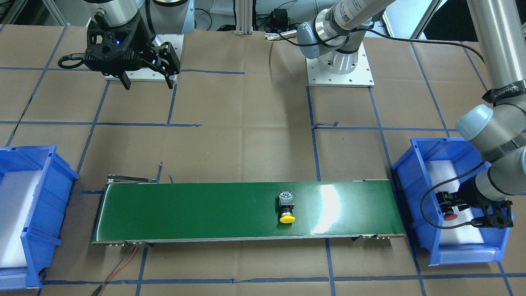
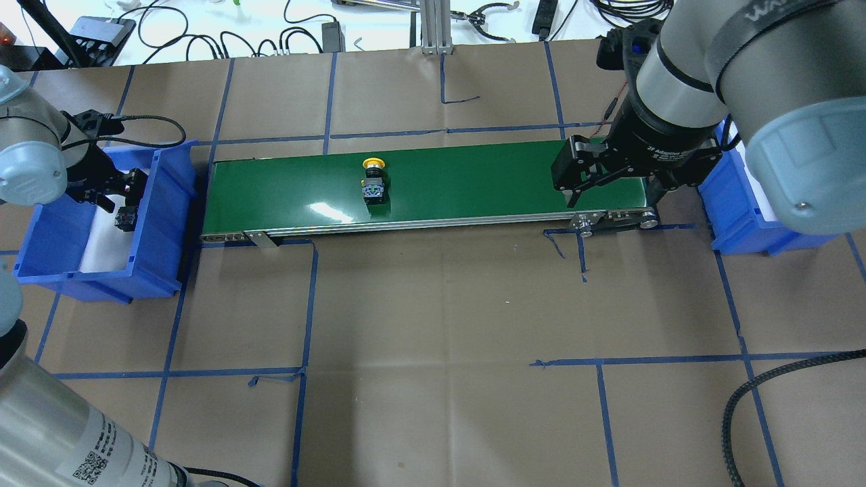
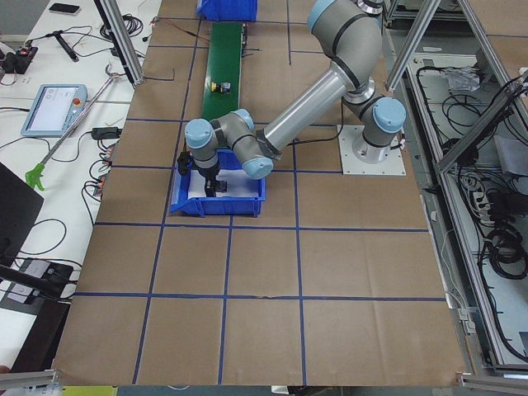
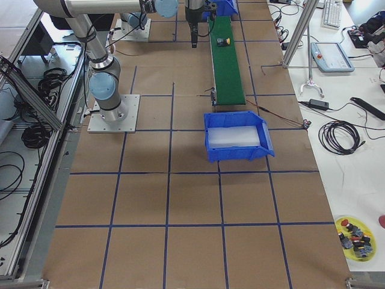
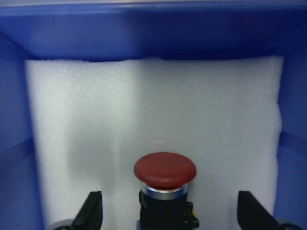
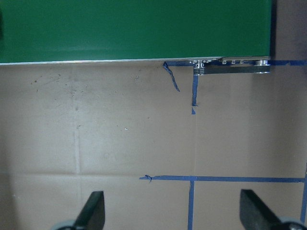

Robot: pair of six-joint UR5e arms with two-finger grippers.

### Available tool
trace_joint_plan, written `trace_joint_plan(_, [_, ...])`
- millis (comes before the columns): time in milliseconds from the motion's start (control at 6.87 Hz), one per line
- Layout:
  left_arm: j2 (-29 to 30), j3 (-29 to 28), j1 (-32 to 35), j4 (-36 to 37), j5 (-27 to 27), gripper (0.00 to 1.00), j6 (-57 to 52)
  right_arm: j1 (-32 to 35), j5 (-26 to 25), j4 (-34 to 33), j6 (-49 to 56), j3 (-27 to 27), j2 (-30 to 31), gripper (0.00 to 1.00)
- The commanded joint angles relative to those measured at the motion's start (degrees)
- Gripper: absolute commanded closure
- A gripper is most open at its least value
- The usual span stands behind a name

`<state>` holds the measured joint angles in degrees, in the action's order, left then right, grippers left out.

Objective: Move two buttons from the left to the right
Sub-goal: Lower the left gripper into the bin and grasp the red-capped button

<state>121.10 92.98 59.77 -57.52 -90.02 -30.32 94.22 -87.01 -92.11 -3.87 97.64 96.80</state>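
The yellow-capped button (image 1: 287, 210) (image 2: 373, 180) lies on its side on the green conveyor belt (image 1: 197, 211), a little toward the robot's left of its middle. The red-capped button (image 5: 165, 170) (image 1: 451, 215) rests on white foam inside the blue bin (image 1: 413, 193) (image 2: 159, 203) at the belt's left end. My left gripper (image 5: 170, 213) (image 1: 446, 204) is down in that bin, open, with a finger (image 5: 92, 212) well clear of the button on each side. My right gripper (image 1: 148, 84) (image 2: 612, 196) (image 6: 173, 211) hangs open and empty above the table by the belt's right end.
A second blue bin (image 1: 49, 193) (image 2: 737, 210) (image 4: 236, 137) lined with white foam stands at the belt's right end. Brown paper with blue tape lines covers the table. Red wires (image 1: 123, 263) run from the belt's right end. Cables and tools lie beyond the table's far edge.
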Motion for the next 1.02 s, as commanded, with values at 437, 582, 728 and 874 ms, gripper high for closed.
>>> trace_joint_plan(437, [-1.22,0.09,0.08,-0.92,-0.07,0.91,-0.01,0.00,0.00,-0.08,0.00,-0.17,0.06,0.00])
trace_joint_plan(582, [-1.48,-0.43,0.08,-1.36,-0.07,0.94,-0.09,0.00,0.00,0.00,0.00,0.00,0.06,0.00])
trace_joint_plan(728, [-2.44,-2.18,0.08,-5.19,-0.24,0.94,-0.18,0.00,0.00,0.09,-0.09,0.00,0.06,0.00])
trace_joint_plan(874, [-4.80,-3.06,0.08,-7.93,-0.25,0.94,-0.18,0.00,0.00,0.00,0.00,0.00,-0.03,0.00])
